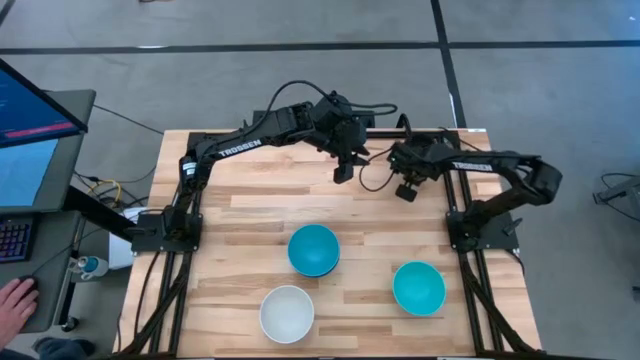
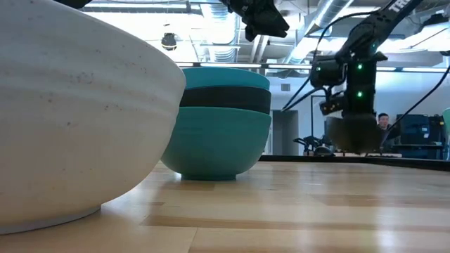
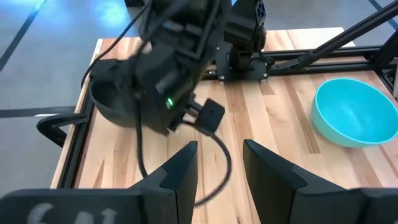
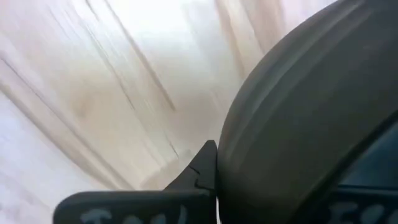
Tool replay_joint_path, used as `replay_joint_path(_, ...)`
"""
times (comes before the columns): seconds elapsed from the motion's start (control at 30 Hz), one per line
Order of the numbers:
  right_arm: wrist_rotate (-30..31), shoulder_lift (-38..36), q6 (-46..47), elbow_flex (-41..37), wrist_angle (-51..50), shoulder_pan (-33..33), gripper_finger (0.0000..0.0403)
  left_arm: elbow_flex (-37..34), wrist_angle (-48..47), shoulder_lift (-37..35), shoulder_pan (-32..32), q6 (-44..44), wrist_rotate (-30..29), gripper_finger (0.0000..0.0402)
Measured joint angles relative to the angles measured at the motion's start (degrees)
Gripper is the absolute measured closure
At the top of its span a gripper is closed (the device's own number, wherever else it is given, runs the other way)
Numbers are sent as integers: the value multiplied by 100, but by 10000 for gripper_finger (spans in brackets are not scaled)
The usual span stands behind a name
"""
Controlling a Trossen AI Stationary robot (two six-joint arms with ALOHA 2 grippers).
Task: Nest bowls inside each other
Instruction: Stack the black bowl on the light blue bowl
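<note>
- Right gripper (image 2: 349, 133) is hanging above the far middle of the light wooden slatted table (image 1: 250, 215), pinching the rim of a black round plain bowl (image 2: 354, 133); the right wrist view shows a finger pressed against the bowl's dark curved wall (image 4: 311, 112). The low view shows the bowl clear of the tabletop, so it is probably being carried toward a stack.
- Left gripper (image 3: 219, 163) is hovering just beside it at the far middle, fingers spread and holding nothing; likely waiting so the two arms do not clash.
- Nested stack (image 2: 218, 119) is sitting near the table's centre: a cyan bowl at the bottom, a black bowl inside it, a teal rim on top. The low view shows three layers; from above only the teal inside (image 1: 314, 248) shows.
- Single bright cyan round bowl (image 1: 418, 287) is standing alone on the right near side, well apart from the stack.
- White speckled round bowl (image 1: 287, 313) is standing alone at the near edge, close to the low camera.
- Judgement: roughly half nested; the carried bowl, the cyan one and the white one remain loose.
- A person's hand (image 1: 14, 303) is resting at a keyboard off the table's left.
</note>
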Motion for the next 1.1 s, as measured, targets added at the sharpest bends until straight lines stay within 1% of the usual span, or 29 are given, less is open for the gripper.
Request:
replay_joint_path(0.13, -106, -305, 87, 256, -533, 6, 368, 0, -17, 0, 0, -2, -3, 281)
replay_joint_path(0.27, -439, -651, 442, 454, -1270, 229, 368, 0, -56, 0, -3, -97, 3, 281)
replay_joint_path(0.4, -663, -1149, 816, 604, -1759, 787, 368, 82, -301, 0, -24, -193, 5, 281)
replay_joint_path(0.5, -650, -1495, 1211, 712, -1997, 1304, 368, 247, -386, -50, -60, -166, -17, 281)
replay_joint_path(0.63, -660, -1806, 1843, 727, -2328, 1939, 368, 590, -668, -224, -85, -35, -34, 281)
replay_joint_path(0.7, -648, -1910, 2163, 727, -2451, 2299, 368, 523, -753, -448, -95, -8, -196, 281)
replay_joint_path(0.77, -674, -1986, 2514, 725, -2406, 2689, 368, 491, -946, -618, -98, -113, -274, 281)
replay_joint_path(0.9, -678, -1996, 3174, 794, -2354, 3477, 368, 481, -1452, -895, -129, -155, -161, 281)
replay_joint_path(1.0, -663, -1993, 3597, 916, -1936, 4028, 368, 481, -1671, -1033, -214, -156, -133, 281)
replay_joint_path(1.1, -612, -1993, 3841, 1100, -1520, 4469, 368, 481, -1667, -1076, -301, -150, -121, 281)
